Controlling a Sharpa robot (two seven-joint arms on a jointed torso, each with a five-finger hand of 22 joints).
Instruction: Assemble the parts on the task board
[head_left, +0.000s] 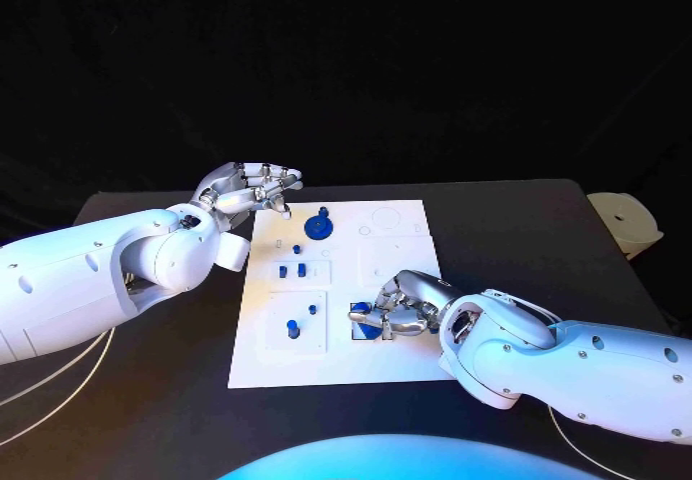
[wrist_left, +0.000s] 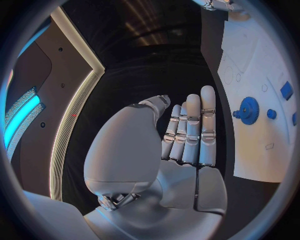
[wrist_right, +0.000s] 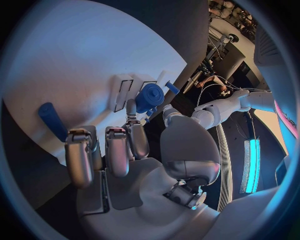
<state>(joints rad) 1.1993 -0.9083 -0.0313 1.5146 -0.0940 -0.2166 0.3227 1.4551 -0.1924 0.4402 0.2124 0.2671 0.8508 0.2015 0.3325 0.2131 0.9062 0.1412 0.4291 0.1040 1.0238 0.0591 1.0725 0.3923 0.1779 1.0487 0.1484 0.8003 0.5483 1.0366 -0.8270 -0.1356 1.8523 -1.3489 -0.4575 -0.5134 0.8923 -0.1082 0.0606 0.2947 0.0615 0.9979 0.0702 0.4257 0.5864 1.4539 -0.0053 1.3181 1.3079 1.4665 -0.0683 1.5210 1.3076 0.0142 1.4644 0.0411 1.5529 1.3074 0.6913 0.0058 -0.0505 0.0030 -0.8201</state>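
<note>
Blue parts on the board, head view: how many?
7: gear at the far end; small part just nearer; two pegs side by side mid-board; two pieces in the near-left panel; last part at the right robot hand's fingertips. More may hide under it.

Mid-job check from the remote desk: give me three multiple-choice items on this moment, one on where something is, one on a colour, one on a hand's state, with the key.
1. Where does the blue toothed gear sit on the white rectangular task board?
A. near the far edge, by the left hand
B. at the near edge
C. off the board, on the black table

2. What colour are the small parts on the board?
A. red
B. blue
C. yellow

3. What is the left hand doing?
A. gripping the gear
B. pressing flat on the board
C. raised, holding nothing

Key: 1 A, the head view shows the gear at the board's far end, just beyond the left hand. 2 B, each piece shows blue. 3 C, the left wrist view shows its fingers straight with nothing in them.
</note>
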